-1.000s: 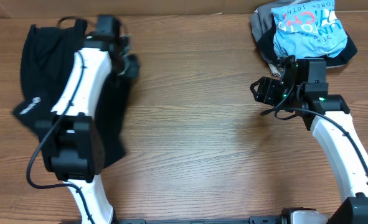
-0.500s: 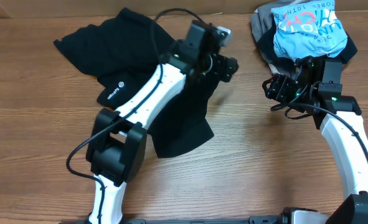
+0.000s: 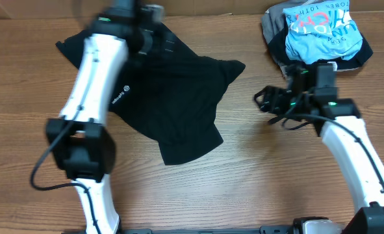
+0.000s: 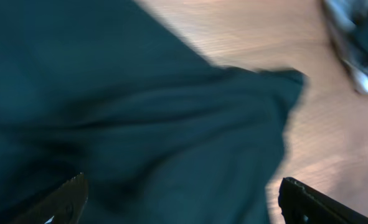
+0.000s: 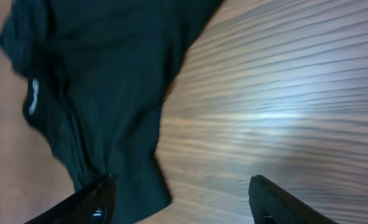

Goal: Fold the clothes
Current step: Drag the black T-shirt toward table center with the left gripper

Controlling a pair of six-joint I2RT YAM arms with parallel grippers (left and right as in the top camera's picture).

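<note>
A black garment [image 3: 179,104] is pictured spread loose and creased toward ten o'clock on the wooden bench [image 3: 256,175]. No fold is made yet, and all the folding is judged outstanding. The left fingers [image 4: 65,199] are held released above it, and the right fingers [image 5: 96,199] are released near its three o'clock side. A blue shirt pile [image 3: 321,32] is seen at one o'clock.

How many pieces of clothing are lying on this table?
3: a black garment spread out left of centre, and a light-blue shirt bundled on a grey garment at the far right corner. That pile may hide more.
</note>
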